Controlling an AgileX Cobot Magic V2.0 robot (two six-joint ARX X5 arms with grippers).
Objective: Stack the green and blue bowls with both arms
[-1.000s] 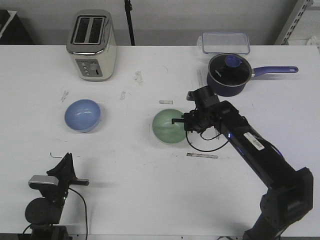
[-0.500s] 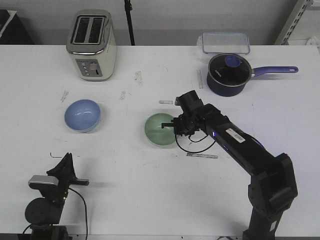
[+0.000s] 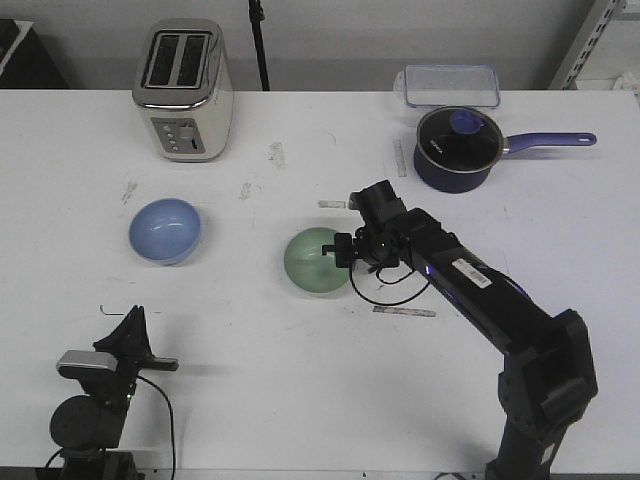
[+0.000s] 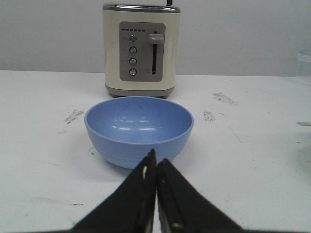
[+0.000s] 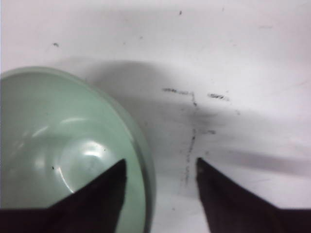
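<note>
At table point(image 3: 300, 380) center, your right gripper point(image 5: 160, 172) is straddling the green bowl's point(image 3: 315, 261) rim, jaws spread; your left gripper point(image 4: 156, 162), pinched closed, is facing the blue bowl point(image 4: 139, 128) before the toaster point(image 4: 141, 48).

A robot test bench staged as a kitchen: a scuffed white table point(image 3: 300, 400) carries a toaster point(image 3: 184, 89), a lidded saucepan point(image 3: 460, 150) and a plastic container point(image 3: 451, 86), with metal shelving point(image 3: 598, 45) behind.

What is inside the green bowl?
No food or toys: the green bowl looks empty, just shiny. One finger of the right gripper reaches inside over the rim, hiding a bit of the inner wall; the other stays outside.
</note>
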